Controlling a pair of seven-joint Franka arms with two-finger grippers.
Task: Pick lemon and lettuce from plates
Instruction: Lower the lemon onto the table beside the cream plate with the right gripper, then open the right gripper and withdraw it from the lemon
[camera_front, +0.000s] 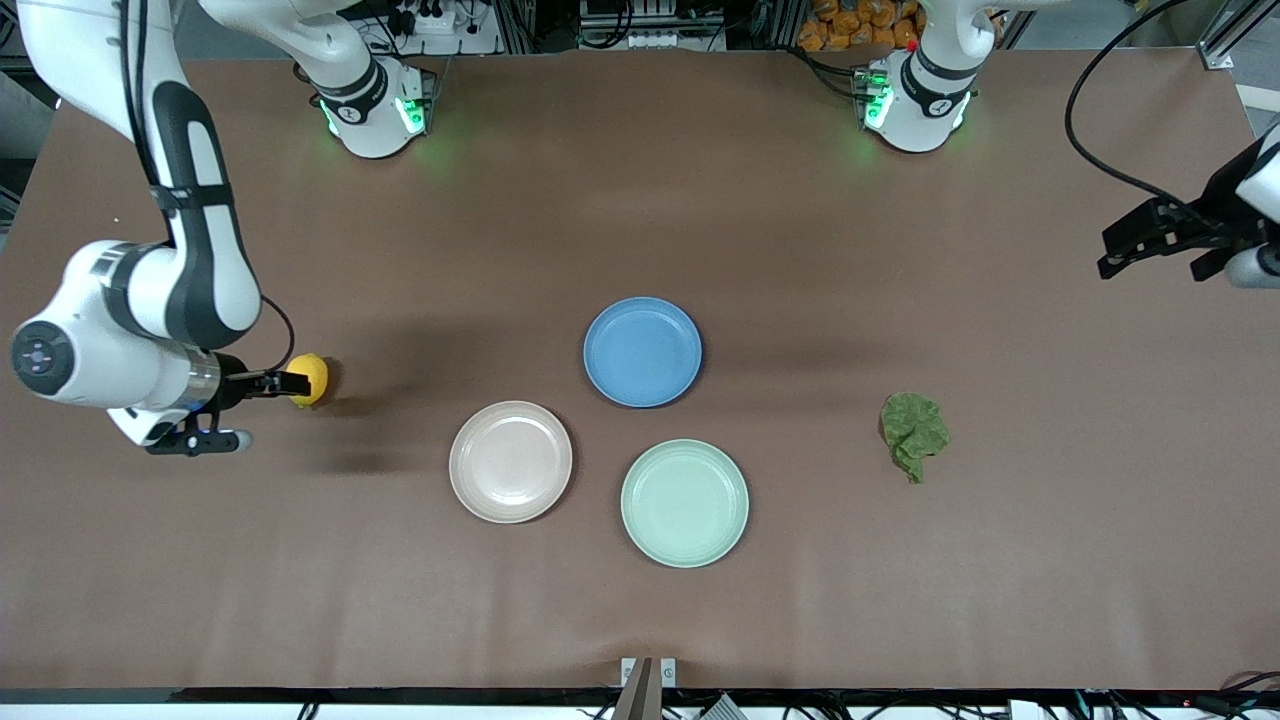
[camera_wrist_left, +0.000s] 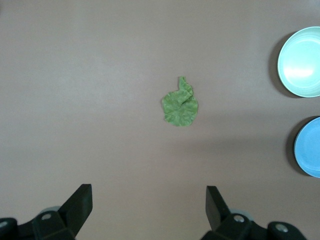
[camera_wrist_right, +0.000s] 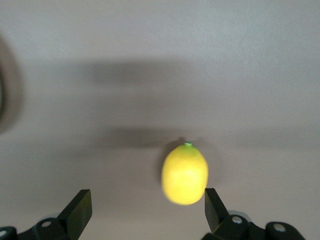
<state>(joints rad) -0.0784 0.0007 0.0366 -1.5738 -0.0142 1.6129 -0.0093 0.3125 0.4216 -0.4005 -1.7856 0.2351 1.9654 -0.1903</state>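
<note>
Spreading across the whole scene, the brown matte table carries three round plates near its middle: a blue plate, a beige-pink plate and a pale mint green plate, all three bare. Neither task item lies on a plate. The wrinkly dark green lettuce leaf rests on the bare table toward the left arm's end, well apart from the mint plate. The small oval yellow lemon sits on the table toward the right arm's end, well apart from the beige-pink plate.

The right gripper hangs well above the table and the lemon, its fingers spread wide and holding nothing. In the right wrist view the lemon lies between the two fingers but off centre, close against one finger, with its long axis running along the fingers' reach, green tip pointing away. I judge that a small sideways correction would centre it before any closing.

The left gripper waits high over the table's edge at its own end, fingers wide and empty, with the lettuce ahead of it, roughly centred between them. Each arm is nearer its own item.
</note>
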